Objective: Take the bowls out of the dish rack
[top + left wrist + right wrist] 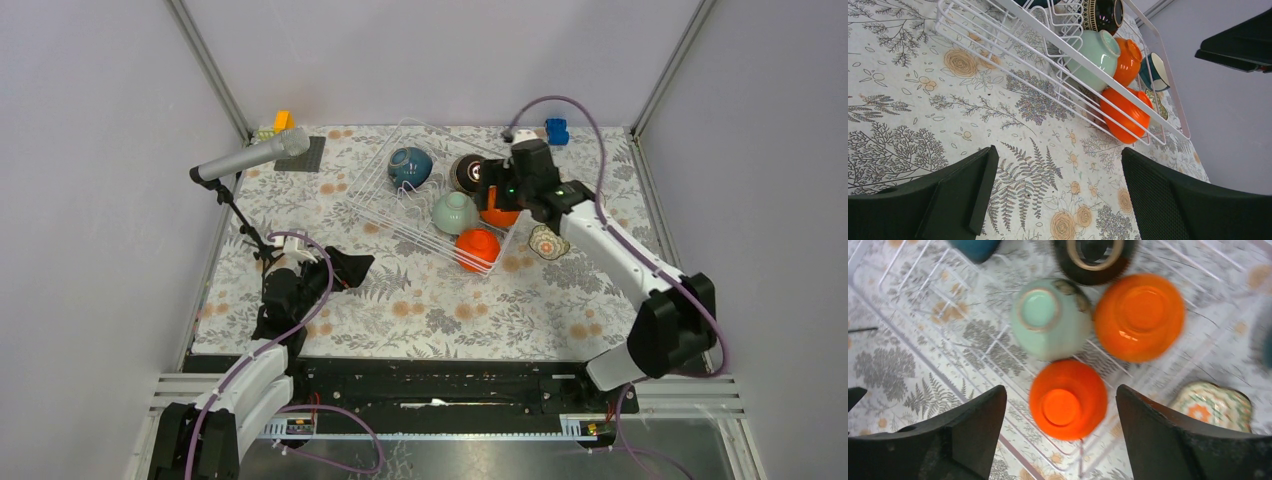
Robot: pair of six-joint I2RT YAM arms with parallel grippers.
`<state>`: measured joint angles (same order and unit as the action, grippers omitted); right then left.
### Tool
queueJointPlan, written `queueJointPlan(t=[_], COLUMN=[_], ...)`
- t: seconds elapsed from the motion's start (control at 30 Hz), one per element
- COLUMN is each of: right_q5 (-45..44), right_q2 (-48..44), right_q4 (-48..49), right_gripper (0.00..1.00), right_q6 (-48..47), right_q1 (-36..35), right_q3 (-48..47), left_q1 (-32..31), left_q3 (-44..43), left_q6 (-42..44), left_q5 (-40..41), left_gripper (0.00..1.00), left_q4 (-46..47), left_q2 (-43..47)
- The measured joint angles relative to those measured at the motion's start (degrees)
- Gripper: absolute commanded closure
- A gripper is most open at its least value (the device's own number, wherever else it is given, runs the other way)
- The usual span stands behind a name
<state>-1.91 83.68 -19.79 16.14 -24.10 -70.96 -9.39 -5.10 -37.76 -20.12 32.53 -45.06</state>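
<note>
The white wire dish rack [375, 185] holds a dark teal bowl [410, 165], a dark brown bowl [466, 172], a mint green bowl [455, 212] and two orange bowls, all turned bottom-up. My right gripper [497, 195] hovers open above the rack. In the right wrist view its open jaws [1060, 395] straddle the near orange bowl [1068, 400] from above without touching it. The other orange bowl [1139, 316] and the mint bowl [1050, 317] lie just beyond. My left gripper [352, 270] is open and empty, low over the table left of the rack [1048, 37].
A cream patterned bowl [548, 241] sits on the tablecloth just right of the rack. A teal bowl with a pale inside [1154, 72] stands beyond the rack's far side. A microphone on a stand [250, 158] leans over the left. A dark mat [305, 155] and toy blocks lie at the back.
</note>
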Motion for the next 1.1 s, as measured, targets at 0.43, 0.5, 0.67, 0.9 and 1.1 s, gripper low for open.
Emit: queueJointPlan(t=[0.43,0.5,0.67,0.9,1.1], right_q5=[-7.06,-8.17,-7.41,-5.9,-5.42], right_q2=[22.08,24.0,27.17,30.08,35.58], right_q4=[-4.46,-5.07,-5.22,-0.76,2.47], right_gripper=[0.0,0.02,0.03,0.0,0.0], right_q6=[-3.28,-3.91,-4.35,0.24,7.19], right_q1=[-9.62,-10.49,-11.76,-11.8,-11.69], right_q3=[-18.36,-19.82,-23.58,-28.65,-36.76], left_q1=[0.0,0.0,0.0,0.0,0.0], left_q3=[0.0,0.0,0.0,0.0,0.0], left_q6=[-0.02,-0.02,-0.04,-0.04,-0.04], left_q5=[-0.02,-0.02,-0.07,-0.04,-0.04], left_gripper=[0.01,0.01,0.01,0.01,0.01], left_q4=[0.11,0.22,0.26,0.55,0.55], left_q2=[-0.11,-0.39,-1.49,-1.68,-1.68])
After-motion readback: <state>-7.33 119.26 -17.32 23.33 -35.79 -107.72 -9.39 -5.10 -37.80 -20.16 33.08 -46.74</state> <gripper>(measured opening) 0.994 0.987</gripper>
